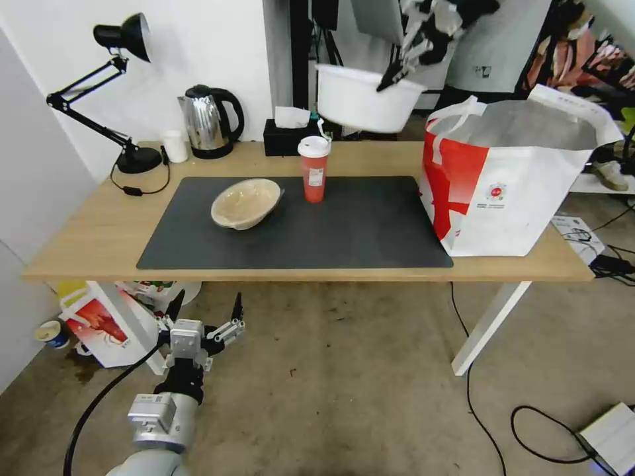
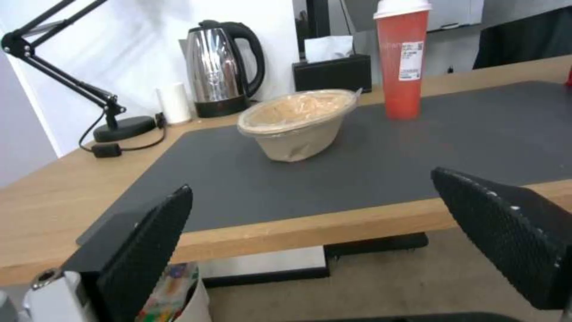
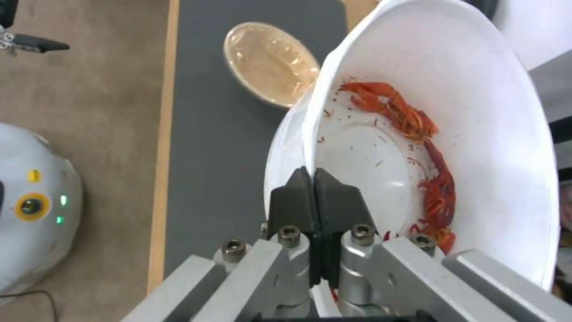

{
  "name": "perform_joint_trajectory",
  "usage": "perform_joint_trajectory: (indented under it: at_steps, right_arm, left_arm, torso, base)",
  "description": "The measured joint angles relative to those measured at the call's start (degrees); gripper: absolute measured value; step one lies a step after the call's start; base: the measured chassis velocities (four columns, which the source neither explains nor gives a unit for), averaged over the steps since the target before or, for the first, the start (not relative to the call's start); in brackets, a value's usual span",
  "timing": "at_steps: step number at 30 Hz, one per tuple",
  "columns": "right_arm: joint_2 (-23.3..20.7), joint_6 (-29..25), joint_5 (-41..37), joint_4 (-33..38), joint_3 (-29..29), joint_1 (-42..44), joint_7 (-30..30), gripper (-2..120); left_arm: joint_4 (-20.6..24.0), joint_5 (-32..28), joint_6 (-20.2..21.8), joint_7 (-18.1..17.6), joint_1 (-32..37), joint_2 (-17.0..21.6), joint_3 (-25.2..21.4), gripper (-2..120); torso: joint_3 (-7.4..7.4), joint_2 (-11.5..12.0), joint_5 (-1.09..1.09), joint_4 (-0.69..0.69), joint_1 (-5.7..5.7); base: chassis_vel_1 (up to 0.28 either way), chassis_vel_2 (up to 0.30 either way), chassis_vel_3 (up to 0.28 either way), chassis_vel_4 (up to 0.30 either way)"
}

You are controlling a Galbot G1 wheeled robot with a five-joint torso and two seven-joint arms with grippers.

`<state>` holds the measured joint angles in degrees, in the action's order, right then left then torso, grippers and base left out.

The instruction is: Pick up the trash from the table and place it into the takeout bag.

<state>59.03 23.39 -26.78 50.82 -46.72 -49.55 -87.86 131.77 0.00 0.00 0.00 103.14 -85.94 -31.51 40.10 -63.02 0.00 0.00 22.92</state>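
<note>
My right gripper [image 1: 390, 78] is shut on the rim of the white plastic bowl [image 1: 364, 99], holding it high above the table's far side, left of the takeout bag [image 1: 509, 178]. In the right wrist view the gripper [image 3: 313, 179] pinches the rim and red crayfish shells [image 3: 417, 147] lie inside the bowl [image 3: 477, 112]. The beige shallow bowl [image 1: 246, 201] and the red drink cup with white lid [image 1: 314, 168] stand on the dark grey mat [image 1: 344, 231]. My left gripper [image 1: 205, 311] is open in front of the table, a little above its top, facing the beige bowl [image 2: 298, 123] and the cup [image 2: 405, 58].
At the table's back stand a black desk lamp [image 1: 122, 86], a small white cup [image 1: 175, 145], a steel kettle [image 1: 208, 122] and a black tissue box [image 1: 288, 135]. A smaller crayfish-print bag [image 1: 106, 324] sits on the floor under the left end. Cables trail on the floor at right.
</note>
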Motion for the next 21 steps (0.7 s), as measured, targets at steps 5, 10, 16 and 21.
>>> perform_joint_trajectory:
  at_steps: [5, 10, 16, 21]
  right_arm:
    - [-0.33, -0.8, -0.07, -1.25, -0.23, -1.54, 0.0, 0]
    - [-1.85, -1.91, 0.02, -2.63, -0.24, -2.61, 0.0, 0]
    - [-4.57, -3.54, 1.29, -4.22, -0.35, -3.65, 0.0, 0]
    - [-6.92, -4.52, 2.69, -4.6, -0.34, -3.86, 0.0, 0]
  left_arm:
    - [0.0, 0.0, 0.0, 0.0, 0.0, 0.0, 0.0, 100]
    - [0.0, 0.0, 0.0, 0.0, 0.0, 0.0, 0.0, 100]
    - [0.0, 0.0, 0.0, 0.0, 0.0, 0.0, 0.0, 100]
    - [0.0, 0.0, 0.0, 0.0, 0.0, 0.0, 0.0, 100]
  torso:
    - [0.0, 0.0, 0.0, 0.0, -0.01]
    - [0.0, 0.0, 0.02, -0.01, -0.01]
    - [0.0, 0.0, 0.01, 0.0, -0.01]
    - [0.0, 0.0, 0.02, 0.0, 0.0]
  base:
    - [0.0, 0.0, 0.0, 0.0]
    - [0.0, 0.0, 0.0, 0.0]
    - [0.0, 0.0, 0.0, 0.0]
    - [0.0, 0.0, 0.0, 0.0]
